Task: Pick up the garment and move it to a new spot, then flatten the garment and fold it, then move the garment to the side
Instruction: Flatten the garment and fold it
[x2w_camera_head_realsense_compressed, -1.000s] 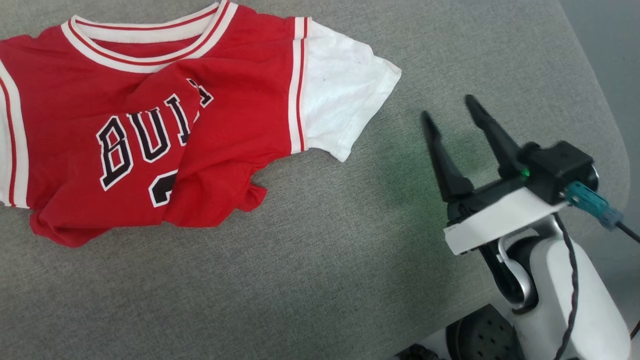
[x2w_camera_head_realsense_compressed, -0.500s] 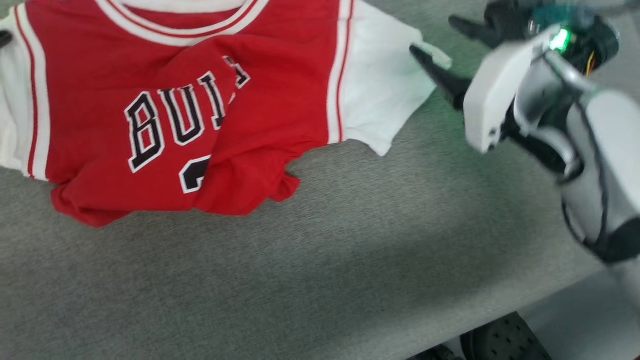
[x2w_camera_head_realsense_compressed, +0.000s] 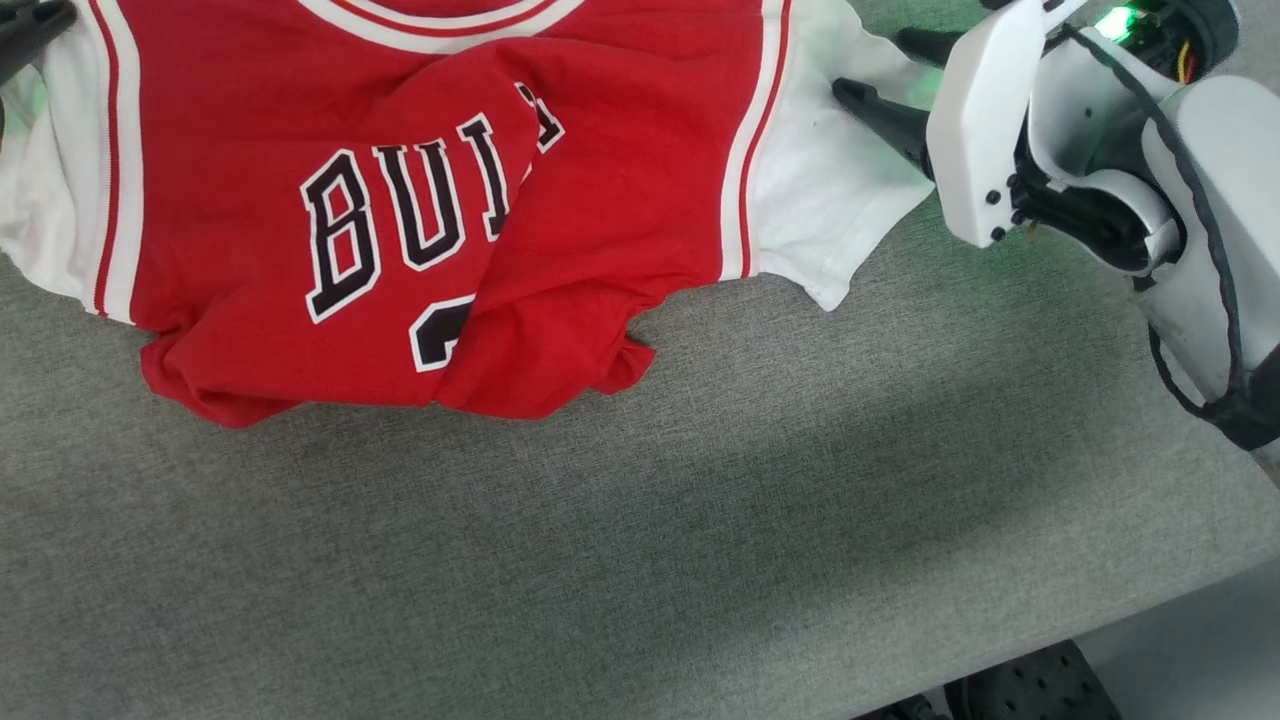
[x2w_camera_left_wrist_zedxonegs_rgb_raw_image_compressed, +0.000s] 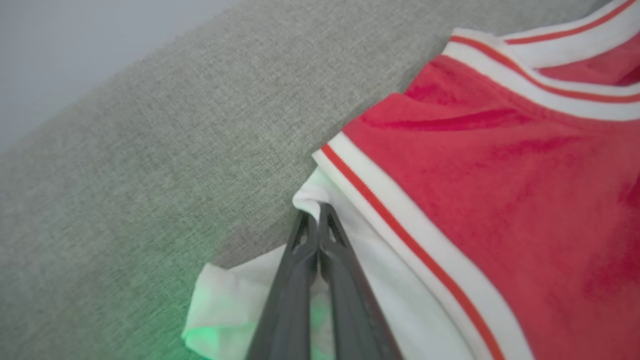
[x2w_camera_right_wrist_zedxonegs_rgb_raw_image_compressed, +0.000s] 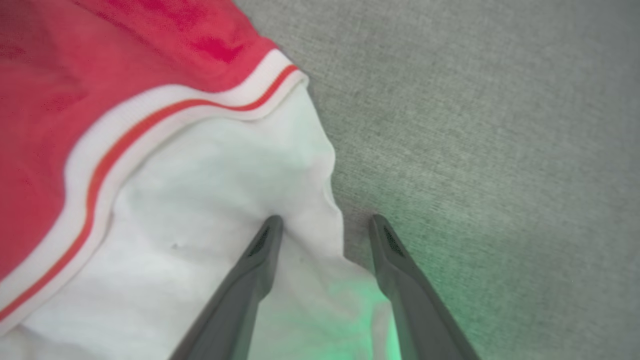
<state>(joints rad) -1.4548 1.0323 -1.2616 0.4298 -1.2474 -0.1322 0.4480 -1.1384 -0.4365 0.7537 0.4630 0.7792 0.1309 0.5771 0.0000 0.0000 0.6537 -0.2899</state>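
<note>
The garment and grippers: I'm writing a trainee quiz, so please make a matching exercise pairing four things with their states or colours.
1. left gripper
2. right gripper
3. garment
4. surface

A. grey woven fabric
B. open, astride a white sleeve's edge
C. rumpled, red with white sleeves
D. shut on a white sleeve

Pairs: 1-D, 2-B, 3-C, 4-A

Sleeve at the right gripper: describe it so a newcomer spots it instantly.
On the grey fabric surface lies the garment, red with black lettering. Its white sleeve sticks out toward the right gripper, whose open fingers straddle its edge. The opposite sleeve is pinched in the shut left gripper.
</note>
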